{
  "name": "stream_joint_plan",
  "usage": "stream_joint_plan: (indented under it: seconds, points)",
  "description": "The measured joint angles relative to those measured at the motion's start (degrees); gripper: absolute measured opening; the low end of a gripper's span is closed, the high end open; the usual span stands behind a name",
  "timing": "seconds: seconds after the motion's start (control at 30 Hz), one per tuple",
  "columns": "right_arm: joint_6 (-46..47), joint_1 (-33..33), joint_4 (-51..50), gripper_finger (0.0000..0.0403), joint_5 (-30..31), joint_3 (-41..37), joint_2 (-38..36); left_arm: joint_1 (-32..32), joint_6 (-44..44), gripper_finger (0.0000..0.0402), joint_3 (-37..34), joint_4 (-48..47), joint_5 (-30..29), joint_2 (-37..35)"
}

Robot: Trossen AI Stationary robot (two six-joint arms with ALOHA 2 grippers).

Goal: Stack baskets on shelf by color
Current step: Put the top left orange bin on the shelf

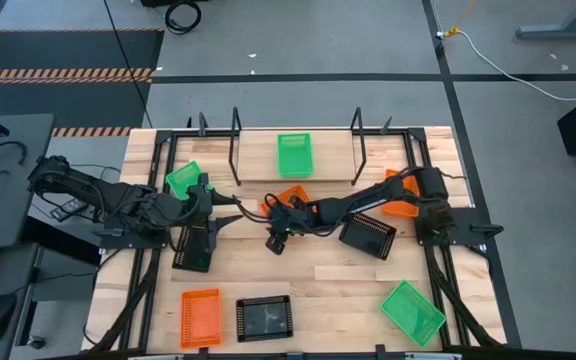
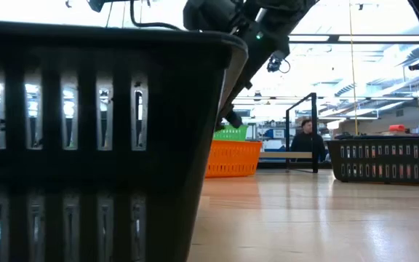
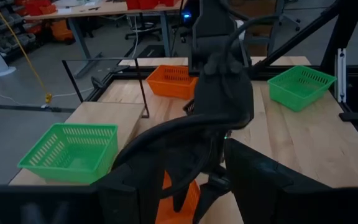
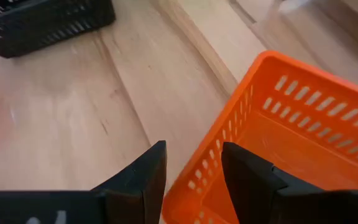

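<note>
An orange basket (image 1: pixel 290 197) (image 4: pixel 303 124) sits flat on the table just in front of the shelf (image 1: pixel 258 165). My right gripper (image 1: pixel 278 212) (image 4: pixel 194 148) is open above its corner, one finger over the inside and one outside the rim, with a gap on both sides. My left gripper (image 1: pixel 230 212) (image 3: pixel 191 183) hovers open to the table's left of it, facing the right arm. A green basket (image 1: pixel 294 155) (image 3: pixel 73 152) stands on the shelf board. The other baskets lie scattered on the table.
A green basket (image 1: pixel 181 180) and a black one (image 1: pixel 193 247) lie by my left arm. An orange basket (image 1: pixel 400 195) and a black one (image 1: pixel 368 237) lie under my right arm. Orange (image 1: pixel 200 317), black (image 1: pixel 264 318) and green (image 1: pixel 412 312) baskets line the near edge. A person (image 2: pixel 308 138) sits far behind.
</note>
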Motion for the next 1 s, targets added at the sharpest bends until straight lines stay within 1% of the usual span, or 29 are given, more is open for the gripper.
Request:
stream_joint_plan:
  seconds: [0.07, 0.4, 0.53, 0.63, 0.87, 1.0]
  points:
    - [-0.11, -0.23, 1.27, 0.016, 0.17, 1.0, 0.76, 0.02, 0.0, 0.0174, 0.0, 0.09, 0.0, 0.0]
    - [-0.57, -1.22, -1.55, 0.016, -1.41, 1.91, 1.43, 0.02, -0.7, 0.0174, 0.0, -0.45, 0.01, 0.0]
    - [-0.47, -0.91, -6.15, 0.016, -5.48, 1.93, 1.4, 0.0, -1.05, 0.0174, -0.02, -0.73, 0.09, 0.0]
    - [0.64, 0.16, -10.75, 0.016, -7.04, 1.93, 1.4, 0.0, -1.05, 0.0174, -0.02, -0.89, 0.15, 0.0]
    - [0.9, 3.89, -17.07, 0.016, -6.88, 1.89, 0.29, 0.02, -1.03, 0.0174, -0.02, -0.66, -0.02, 0.0]
    - [0.66, 5.44, -19.98, 0.016, -4.3, 1.89, -1.71, 0.02, -1.03, 0.0174, -0.02, -0.64, 0.0, 0.0]
